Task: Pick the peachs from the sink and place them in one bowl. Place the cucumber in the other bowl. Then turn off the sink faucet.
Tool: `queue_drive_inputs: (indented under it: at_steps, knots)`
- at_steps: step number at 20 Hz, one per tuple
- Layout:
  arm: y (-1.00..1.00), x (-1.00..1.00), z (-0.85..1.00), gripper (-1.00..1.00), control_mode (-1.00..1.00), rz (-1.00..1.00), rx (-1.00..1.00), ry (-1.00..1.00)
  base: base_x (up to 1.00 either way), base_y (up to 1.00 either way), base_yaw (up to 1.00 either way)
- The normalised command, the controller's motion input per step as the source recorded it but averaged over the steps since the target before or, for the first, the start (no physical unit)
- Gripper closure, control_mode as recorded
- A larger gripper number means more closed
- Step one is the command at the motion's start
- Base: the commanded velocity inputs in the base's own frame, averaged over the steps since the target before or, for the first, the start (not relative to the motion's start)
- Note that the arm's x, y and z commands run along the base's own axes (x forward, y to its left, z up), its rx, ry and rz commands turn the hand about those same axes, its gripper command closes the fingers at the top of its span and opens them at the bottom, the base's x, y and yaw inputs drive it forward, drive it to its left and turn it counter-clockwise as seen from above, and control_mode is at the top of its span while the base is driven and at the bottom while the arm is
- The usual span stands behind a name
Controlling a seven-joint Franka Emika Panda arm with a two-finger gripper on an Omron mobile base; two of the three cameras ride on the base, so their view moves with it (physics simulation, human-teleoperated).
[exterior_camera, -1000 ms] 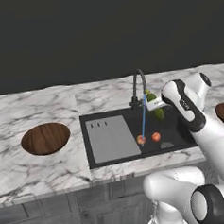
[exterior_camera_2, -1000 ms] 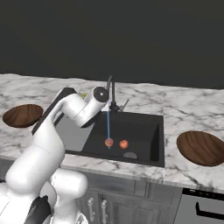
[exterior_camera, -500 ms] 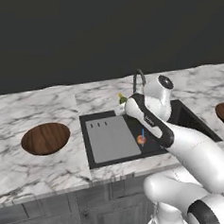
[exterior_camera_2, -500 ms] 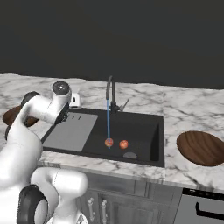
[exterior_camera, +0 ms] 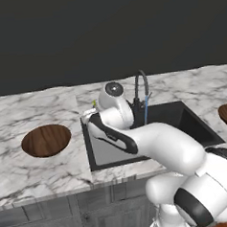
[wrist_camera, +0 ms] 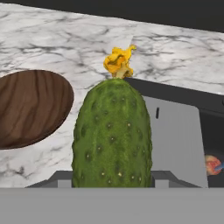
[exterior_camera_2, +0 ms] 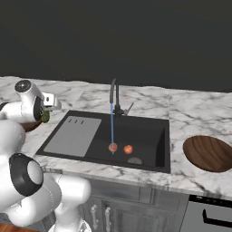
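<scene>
One cucumber (wrist_camera: 112,135) clamped upright in gripper (wrist_camera: 112,177), raised over counter (wrist_camera: 52,39) between wooden bowl (wrist_camera: 30,107) and sink (exterior_camera_2: 149,131). Two peaches (exterior_camera_2: 120,148) down in basin under faucet (exterior_camera_2: 114,95) stream.

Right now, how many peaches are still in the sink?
2. Both lie on the basin floor under the faucet stream: one peach right at the water, the other peach just beside it. None looks hidden.
</scene>
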Motion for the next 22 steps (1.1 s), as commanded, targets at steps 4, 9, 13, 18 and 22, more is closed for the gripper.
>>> queue_drive_inputs:
  at_steps: [4,9,13,18,22]
  knots:
    - [0.92,0.36,0.04,1.00,-1.00,-0.11,-0.14,0.00,0.00,0.00,0.00]
    - [0.74,0.36,0.00,1.00,-1.00,-0.05,-0.08,0.07,0.00,0.00,0.00]
    - [0.44,0.25,-0.11,1.00,-1.00,0.00,-0.01,0.15,0.00,0.00,0.00]
    - [0.35,0.13,-0.38,1.00,-1.00,0.00,-0.01,0.12,0.00,0.00,0.00]
    - [0.35,0.00,-0.59,1.00,-1.00,0.00,-0.05,0.00,0.00,0.00,0.00]
